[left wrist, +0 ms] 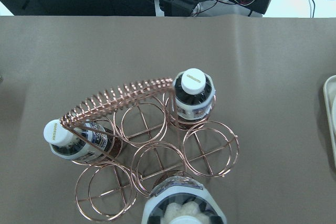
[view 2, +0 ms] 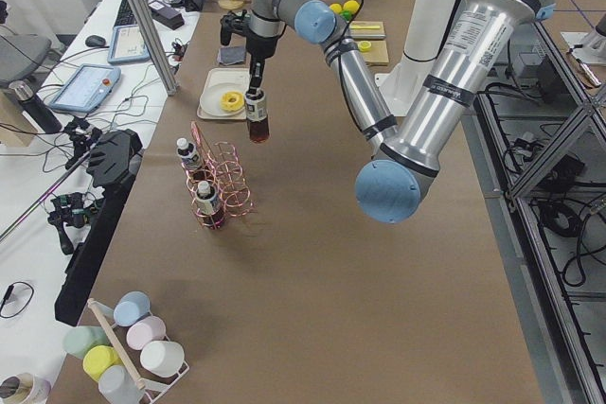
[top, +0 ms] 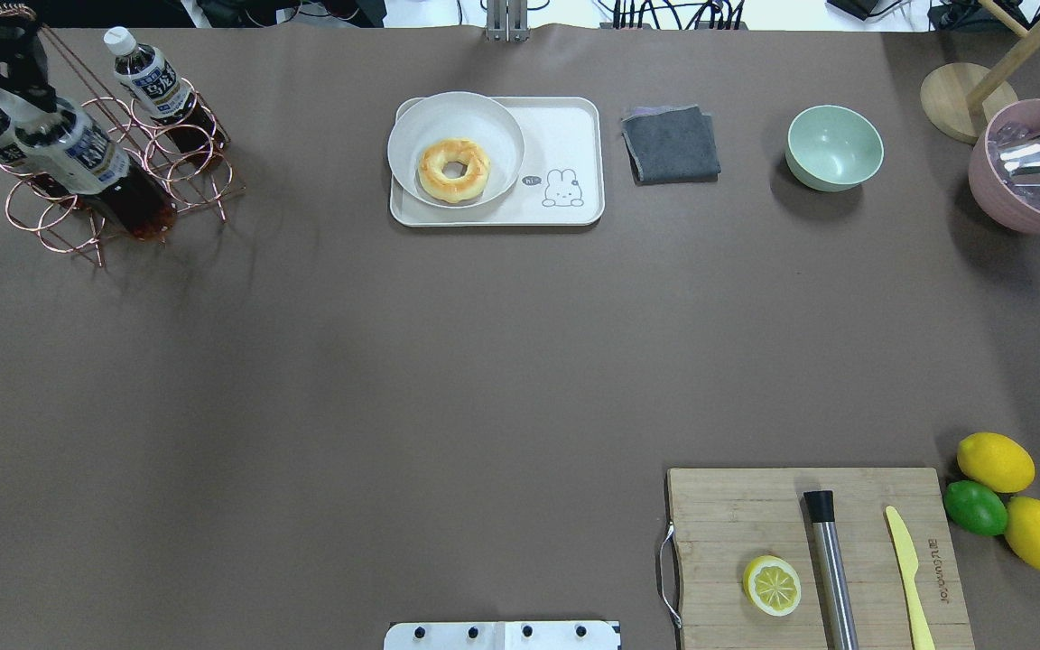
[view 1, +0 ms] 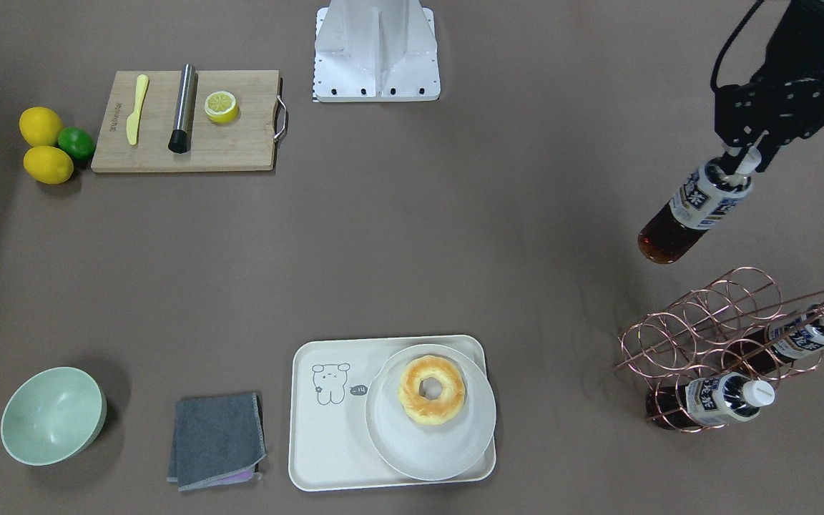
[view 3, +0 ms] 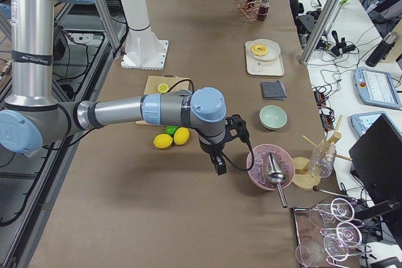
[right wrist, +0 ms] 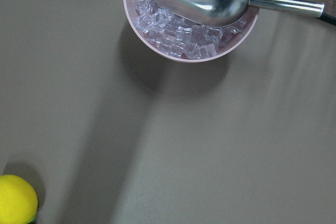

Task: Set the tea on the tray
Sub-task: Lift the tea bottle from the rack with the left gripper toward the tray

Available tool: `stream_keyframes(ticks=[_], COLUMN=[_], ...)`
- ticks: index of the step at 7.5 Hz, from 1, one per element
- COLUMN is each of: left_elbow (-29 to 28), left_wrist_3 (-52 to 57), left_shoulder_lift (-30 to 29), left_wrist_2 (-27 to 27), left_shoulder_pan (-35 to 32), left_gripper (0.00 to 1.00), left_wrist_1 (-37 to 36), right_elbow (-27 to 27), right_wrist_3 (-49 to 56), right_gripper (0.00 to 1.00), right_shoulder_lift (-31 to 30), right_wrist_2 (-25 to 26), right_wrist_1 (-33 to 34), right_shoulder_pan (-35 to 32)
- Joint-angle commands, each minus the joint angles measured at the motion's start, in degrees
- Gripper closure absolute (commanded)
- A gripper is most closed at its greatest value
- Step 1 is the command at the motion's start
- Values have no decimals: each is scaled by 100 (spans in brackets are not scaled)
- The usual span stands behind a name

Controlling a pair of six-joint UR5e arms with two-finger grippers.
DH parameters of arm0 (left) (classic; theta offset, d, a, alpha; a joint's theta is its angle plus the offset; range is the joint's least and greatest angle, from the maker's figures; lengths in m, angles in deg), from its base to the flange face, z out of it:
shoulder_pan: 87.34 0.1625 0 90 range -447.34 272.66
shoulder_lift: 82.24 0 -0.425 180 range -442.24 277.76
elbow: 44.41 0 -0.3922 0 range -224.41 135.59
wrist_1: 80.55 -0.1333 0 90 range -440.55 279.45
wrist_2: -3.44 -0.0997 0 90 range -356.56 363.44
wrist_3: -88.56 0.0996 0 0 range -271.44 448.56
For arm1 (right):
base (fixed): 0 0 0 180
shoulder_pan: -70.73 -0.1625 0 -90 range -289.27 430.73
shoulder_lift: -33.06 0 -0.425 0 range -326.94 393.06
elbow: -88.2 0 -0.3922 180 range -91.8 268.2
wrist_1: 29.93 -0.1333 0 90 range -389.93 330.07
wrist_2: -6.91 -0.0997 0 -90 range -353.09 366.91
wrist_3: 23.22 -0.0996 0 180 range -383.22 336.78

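Note:
My left gripper (view 1: 741, 154) is shut on the white cap of a tea bottle (view 1: 698, 207) and holds it tilted in the air above the copper wire rack (view 1: 712, 336). The bottle also shows in the overhead view (top: 91, 171) and at the bottom of the left wrist view (left wrist: 181, 208). Two alike bottles (view 1: 809, 332) (view 1: 723, 400) stand in the rack. The cream tray (view 1: 326, 443) with the bear drawing lies far off, mid-table. My right gripper (view 3: 220, 169) hangs near the pink ice bowl (view 3: 270, 166); it is open.
A white plate (view 1: 412, 450) with a doughnut (view 1: 431, 390) covers half of the tray. A grey cloth (view 1: 217, 440) and a green bowl (view 1: 53, 415) lie beside it. A cutting board (view 1: 240, 143), lemons and a lime sit near the robot's right side.

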Motion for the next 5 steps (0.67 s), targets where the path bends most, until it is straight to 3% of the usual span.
stream_keyframes(ticks=[1, 2, 4, 5], left_elbow=[262, 201, 139, 34], left_wrist_3=[-1711, -2117, -2471, -2707], left_shoulder_lift=[-533, -744, -851, -982], left_wrist_2=[-346, -862, -1164, -1575], left_shoulder_pan=[1226, 1805, 2397, 2809], left_gripper=[100, 100, 100, 100], left_wrist_1=[-217, -217, -217, -209], right_elbow=[-10, -10, 95, 174], right_wrist_3=[-21, -47, -616, -819], right_gripper=[0, 0, 0, 0], right_shoulder_lift=[9, 26, 149, 167], right_wrist_2=[-29, -99, -187, -248], right_wrist_1=[0, 0, -18, -26], right_shoulder_pan=[3, 3, 108, 178])
